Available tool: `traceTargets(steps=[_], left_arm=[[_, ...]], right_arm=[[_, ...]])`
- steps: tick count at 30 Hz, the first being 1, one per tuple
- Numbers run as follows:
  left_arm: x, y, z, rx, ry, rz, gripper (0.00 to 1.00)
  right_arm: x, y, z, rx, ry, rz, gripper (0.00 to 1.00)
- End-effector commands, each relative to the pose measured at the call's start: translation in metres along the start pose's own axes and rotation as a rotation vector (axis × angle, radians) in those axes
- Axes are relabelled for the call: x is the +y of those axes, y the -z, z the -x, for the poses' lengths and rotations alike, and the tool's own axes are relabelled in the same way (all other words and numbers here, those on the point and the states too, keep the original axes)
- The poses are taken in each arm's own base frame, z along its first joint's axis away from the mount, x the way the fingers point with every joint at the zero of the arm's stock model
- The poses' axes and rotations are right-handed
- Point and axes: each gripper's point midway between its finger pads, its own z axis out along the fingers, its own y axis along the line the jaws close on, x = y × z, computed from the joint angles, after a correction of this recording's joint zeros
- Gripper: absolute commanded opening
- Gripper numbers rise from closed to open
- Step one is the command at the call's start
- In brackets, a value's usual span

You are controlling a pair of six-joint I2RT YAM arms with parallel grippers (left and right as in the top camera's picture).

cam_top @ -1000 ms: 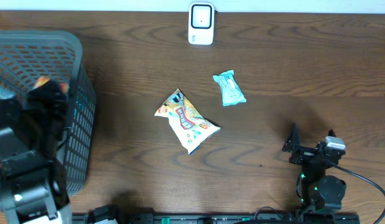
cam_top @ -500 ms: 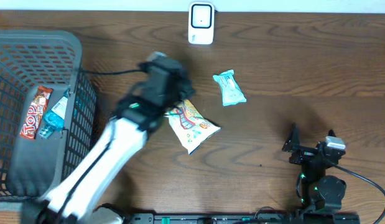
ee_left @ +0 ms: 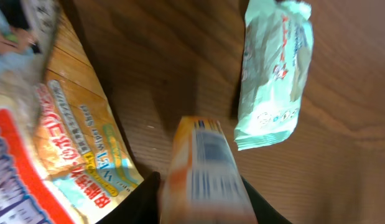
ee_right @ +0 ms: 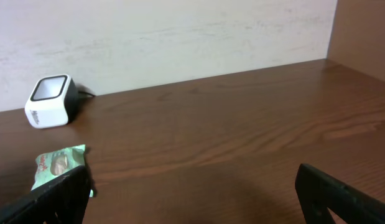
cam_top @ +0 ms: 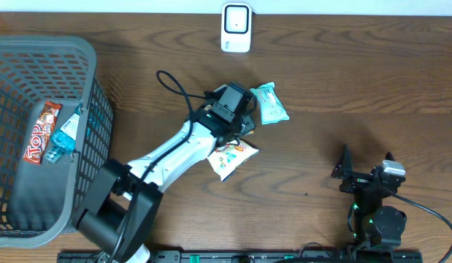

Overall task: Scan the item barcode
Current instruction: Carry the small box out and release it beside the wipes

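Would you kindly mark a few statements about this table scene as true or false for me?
1. The white scanner stands at the far edge of the table, apart from the packets. True.
2. The basket holds nothing. False: a red-brown bar and a blue packet lie in it.
3. The green packet lies in the basket. False: it lies on the table, in front of the scanner.
4. The right pincer is open and holds nothing. True.
5. The left arm reaches across the yellow snack bag. True.
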Motion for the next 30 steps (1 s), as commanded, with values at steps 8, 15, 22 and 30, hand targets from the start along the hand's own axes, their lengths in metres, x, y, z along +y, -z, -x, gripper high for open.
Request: traceTargets(steps=[8, 15, 22, 30], left_arm=[[-0.024, -0.026, -0.037, 0.061, -0.141, -0.061, 0.35], [-0.051, 0.007, -0.026, 0.01, -0.258, -0.15, 0.7], [-0.084, 0.111, 0.027, -0.195, -0.381, -0.2, 0.97], [-0.006, 0.274, 0.152, -0.58, -0.131, -0.07, 0.98]], right_arm=[[-0.002, 0.0, 0.0, -0.001, 0.011, -0.01, 0.99], [-0.002, 0.0, 0.0, -0.001, 0.011, -0.01, 0.99], [-0.002, 0.0, 0.0, -0.001, 0.011, -0.01, 0.99], [-0.002, 0.0, 0.0, -0.001, 0.011, -0.01, 0.99]])
